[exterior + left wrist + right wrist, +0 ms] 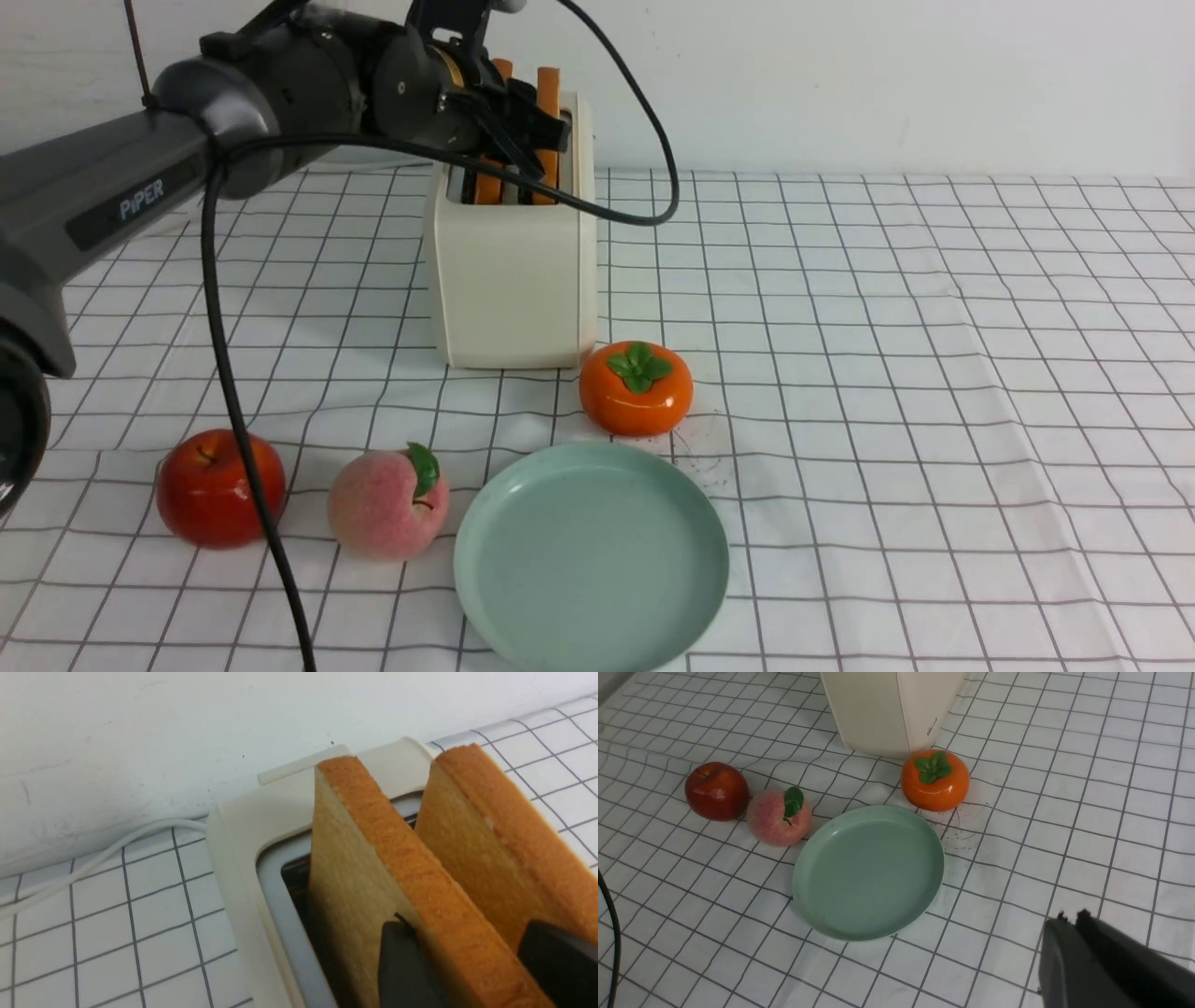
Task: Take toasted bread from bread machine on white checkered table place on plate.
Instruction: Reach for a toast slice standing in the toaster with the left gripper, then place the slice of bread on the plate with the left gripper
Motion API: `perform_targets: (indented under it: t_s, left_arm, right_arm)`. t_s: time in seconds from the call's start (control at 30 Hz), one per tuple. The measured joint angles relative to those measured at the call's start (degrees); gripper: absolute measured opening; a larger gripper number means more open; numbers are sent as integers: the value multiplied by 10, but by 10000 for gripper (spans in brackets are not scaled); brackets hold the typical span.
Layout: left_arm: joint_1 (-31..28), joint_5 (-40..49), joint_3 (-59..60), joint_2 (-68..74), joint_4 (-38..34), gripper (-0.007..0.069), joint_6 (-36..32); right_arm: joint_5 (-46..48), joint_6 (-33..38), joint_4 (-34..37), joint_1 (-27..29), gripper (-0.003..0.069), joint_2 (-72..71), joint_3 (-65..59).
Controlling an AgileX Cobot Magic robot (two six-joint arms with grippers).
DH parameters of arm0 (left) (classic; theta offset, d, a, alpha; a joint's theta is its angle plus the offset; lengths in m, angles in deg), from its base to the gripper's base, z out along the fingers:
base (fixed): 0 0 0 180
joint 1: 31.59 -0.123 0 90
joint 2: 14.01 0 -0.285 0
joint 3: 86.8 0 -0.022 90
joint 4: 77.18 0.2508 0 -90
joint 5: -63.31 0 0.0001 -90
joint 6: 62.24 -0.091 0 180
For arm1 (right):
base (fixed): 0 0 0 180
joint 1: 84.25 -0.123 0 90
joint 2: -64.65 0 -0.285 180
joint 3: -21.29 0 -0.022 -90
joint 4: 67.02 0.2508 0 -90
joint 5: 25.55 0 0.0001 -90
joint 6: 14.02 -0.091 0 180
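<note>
The bread machine stands at the back of the white checkered table, with two slices of toasted bread upright in its slots. My left gripper reaches over its top. The jaws are open and straddle one slice, one finger against its face and the other finger in the gap before the second slice. In the front view the gripper hides much of both slices. The mint-green plate lies empty at the front. My right gripper hangs shut above the cloth, right of the plate.
An orange persimmon sits between the toaster and the plate. A peach and a red apple lie left of the plate. The left arm's black cable hangs down over the apple. A white cord runs along the wall.
</note>
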State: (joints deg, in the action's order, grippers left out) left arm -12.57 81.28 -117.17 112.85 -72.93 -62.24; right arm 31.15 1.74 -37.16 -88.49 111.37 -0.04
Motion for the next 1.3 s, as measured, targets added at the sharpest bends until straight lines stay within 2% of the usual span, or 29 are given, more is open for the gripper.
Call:
perform_targets:
  t_s: [0.07, 0.1, 0.13, 0.2, 0.43, 0.6, 0.8, 0.83, 0.9, 1.0, 1.03, 1.07, 1.17, 1.2, 1.23, 1.3]
  left_arm:
    - [0, -6, 0, 3, 2, 209, 0]
    - [0, -7, 0, 3, 3, 199, 0]
    - [0, -10, 0, 5, 4, 116, 0]
    - [0, -10, 0, 5, 5, 94, 0]
    - [0, -11, 3, -28, 6, 102, 11]
    - [0, 9, 2, -147, 5, 102, 12]
    - [0, 186, -4, -294, -23, 102, 12]
    - [0, 244, 1, -325, -42, 102, 12]
    - [0, 295, 33, -368, -75, 102, 7]
    - [0, 314, 135, -424, -186, 102, -32]
    - [0, 314, 152, -427, -195, 102, -35]
    - [0, 308, 204, -444, -266, 102, -68]
    - [1, 280, 337, -457, -420, 102, -159]
    - [1, 264, 392, -454, -496, 102, -212]
    - [1, 256, 414, -449, -526, 102, -234]
    - [1, 217, 482, -432, -629, 102, -318]
  right_arm:
    - [0, 0, 5, 0, 36, 0, 0]
    - [1, 0, 5, 0, 36, 0, 0]
    - [0, 0, 10, 0, 37, 0, 0]
    - [0, 0, 13, 0, 39, 0, 0]
    - [0, 0, 17, 0, 42, 0, 0]
    - [-6, 7, 17, 0, 42, 0, 0]
    - [-12, 19, 20, 0, 42, 0, 0]
    - [-18, 26, 27, 0, 42, 0, 0]
    - [-27, 42, 41, 0, 42, 0, 3]
    - [-61, 82, 74, 0, 42, 0, 12]
    - [-64, 87, 77, 0, 42, 0, 13]
    - [-84, 107, 98, 0, 41, -1, 15]
    - [-105, 142, 142, 0, 10, -1, 15]
    - [-105, 155, 159, 0, -3, -1, 15]
    - [-102, 162, 170, 0, -10, -1, 15]
    - [-91, 173, 193, 0, -14, -1, 15]
